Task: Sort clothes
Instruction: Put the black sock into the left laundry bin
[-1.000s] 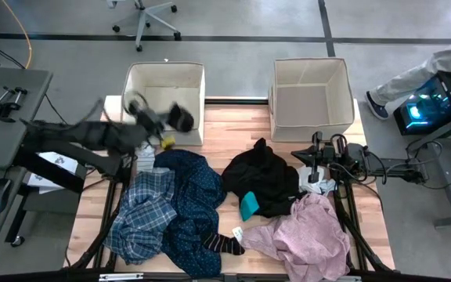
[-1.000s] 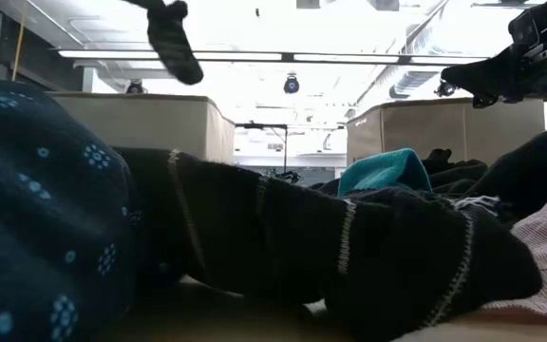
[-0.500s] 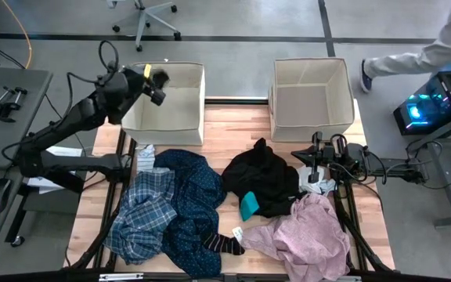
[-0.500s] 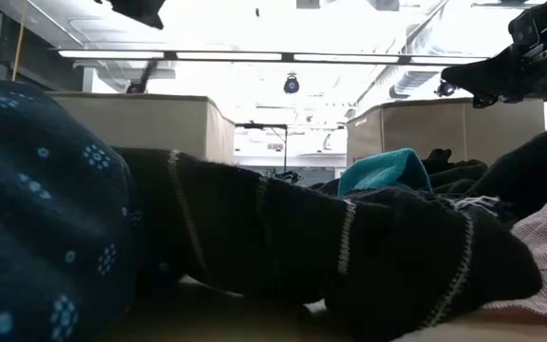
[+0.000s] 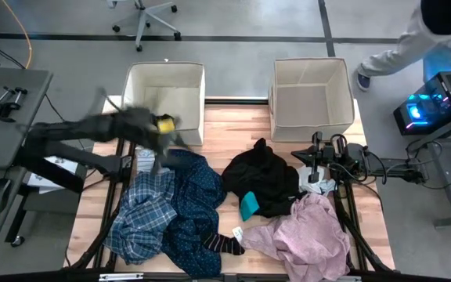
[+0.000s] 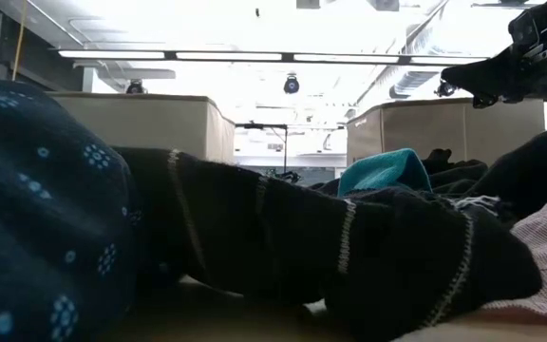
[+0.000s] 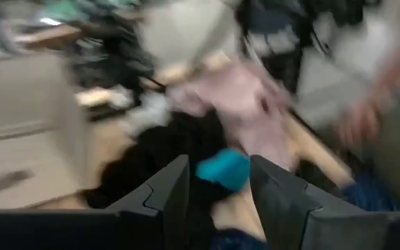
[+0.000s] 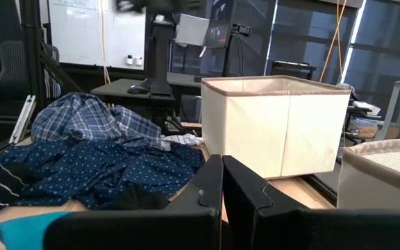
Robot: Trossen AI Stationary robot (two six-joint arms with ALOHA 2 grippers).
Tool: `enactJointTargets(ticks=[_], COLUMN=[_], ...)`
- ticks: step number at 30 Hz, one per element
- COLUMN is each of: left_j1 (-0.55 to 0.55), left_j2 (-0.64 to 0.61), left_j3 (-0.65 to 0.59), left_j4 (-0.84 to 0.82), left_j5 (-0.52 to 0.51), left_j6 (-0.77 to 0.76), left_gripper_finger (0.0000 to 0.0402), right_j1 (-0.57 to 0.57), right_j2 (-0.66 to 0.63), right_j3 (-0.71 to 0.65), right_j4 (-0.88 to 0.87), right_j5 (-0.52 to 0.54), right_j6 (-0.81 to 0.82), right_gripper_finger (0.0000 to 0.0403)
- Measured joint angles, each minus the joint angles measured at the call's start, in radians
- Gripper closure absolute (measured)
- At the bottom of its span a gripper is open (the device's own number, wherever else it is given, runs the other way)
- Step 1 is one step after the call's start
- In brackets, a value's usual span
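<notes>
Swinging back from the left beige box (image 5: pixel 165 98), the left gripper (image 5: pixel 163 129) now hovers, fingers apart and empty, over the dark navy patterned shirt (image 5: pixel 190 200). Beside the black garment (image 5: pixel 261 180), the right gripper (image 5: pixel 313 160) waits pinched closed, holding nothing.

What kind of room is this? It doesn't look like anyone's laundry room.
Most likely a robotics lab or workshop, not a home. A wooden table carries two robot arms and heaped clothes. Around it are a whiteboard, desks with computer gear, an office chair, and a bare concrete floor.
</notes>
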Motion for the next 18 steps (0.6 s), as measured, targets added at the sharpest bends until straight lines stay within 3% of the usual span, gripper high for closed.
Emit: enactJointTargets(ticks=[3,6,12,15,18], left_j1=[-0.142,-0.230,-0.335,-0.377,-0.410], left_j2=[0.124,0.262,0.501,0.590,0.659], left_j3=[-0.037,-0.059,-0.059,-0.059,-0.059], left_j4=[0.051,0.105,0.129,0.167,0.213], left_j5=[-0.111,-0.120,-0.012,0.042,0.033], left_j6=[0.057,0.017,-0.134,-0.142,-0.098], left_gripper_finger=[0.0269,0.0270,0.0270,0.0270,0.0270], right_j1=[0.000,0.000,0.000,0.000,0.000], right_j2=[0.000,0.000,0.000,0.000,0.000], right_j3=[0.000,0.000,0.000,0.000,0.000], right_j4=[0.000,0.000,0.000,0.000,0.000], right_j5=[0.000,0.000,0.000,0.000,0.000], right_j6=[0.000,0.000,0.000,0.000,0.000], right_gripper_finger=[0.0402,0.0402,0.0402,0.0402,0.0402])
